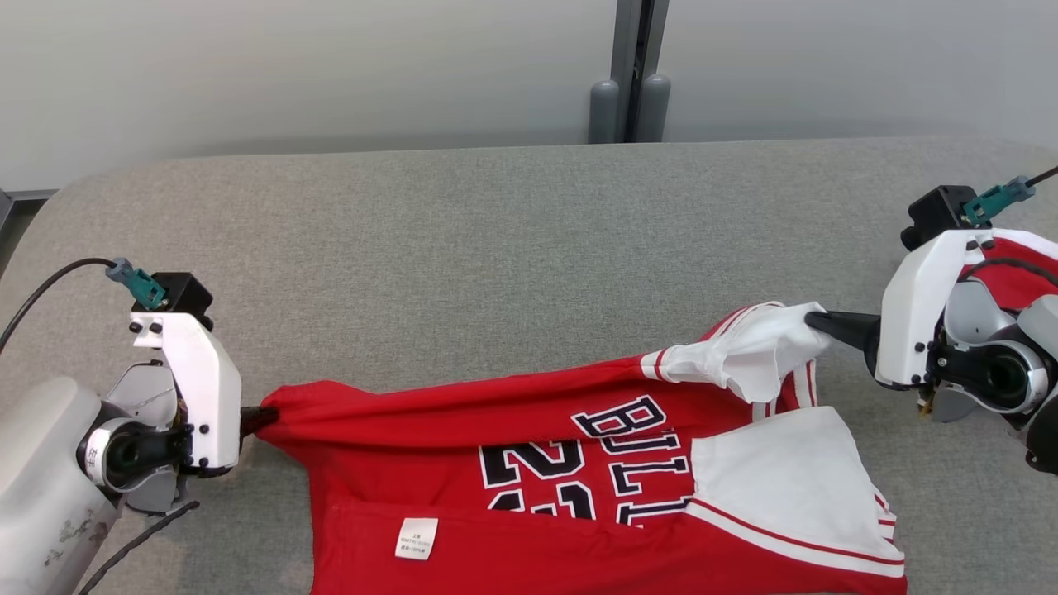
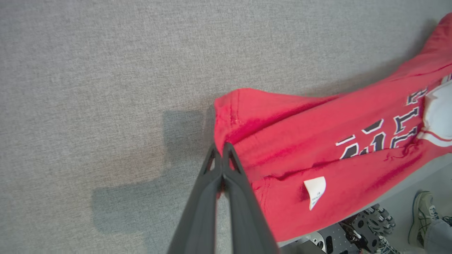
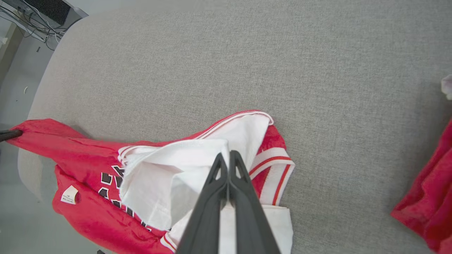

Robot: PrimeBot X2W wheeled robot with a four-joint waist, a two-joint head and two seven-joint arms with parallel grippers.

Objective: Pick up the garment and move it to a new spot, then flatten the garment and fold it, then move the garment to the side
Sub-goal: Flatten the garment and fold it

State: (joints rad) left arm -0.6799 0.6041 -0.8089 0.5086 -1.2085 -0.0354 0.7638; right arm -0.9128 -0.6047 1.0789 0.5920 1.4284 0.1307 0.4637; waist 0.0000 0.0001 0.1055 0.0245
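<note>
The left end effector (image 1: 258, 417) is sitting at the left of the head view with its two dark fingers pressed together, clamping a red corner of the shirt (image 1: 430, 413). In the left wrist view those fingers (image 2: 240, 204) are closing tip to tip on the shirt's stitched edge. The right end effector (image 1: 814, 321) is reaching in from the right edge of the frame. Its fingers are likewise closed, pinching a bunched white sleeve (image 1: 756, 347), and in the right wrist view the tips are resting on that white fold.

The shirt is stretching between the two end effectors across the lower middle of the head view, with its top edge rising from lower left toward the right. It is lying on the grey fabric-covered counter (image 1: 496, 231), and its lower part is running off the bottom of the frame. In the left wrist view it is draping over the counter's edge. Dark lettering (image 1: 632, 459) and a small white label (image 1: 416, 537) are facing up, and a second white sleeve (image 1: 785, 479) is lying flat at the lower right.

Another red cloth (image 3: 427, 208) is lying at the right edge of the right wrist view, apart from the shirt. A person's shoe (image 2: 422, 215) is showing on the floor at the lower right of the left wrist view. Two grey posts (image 1: 604, 111) are standing behind the counter at top centre.
</note>
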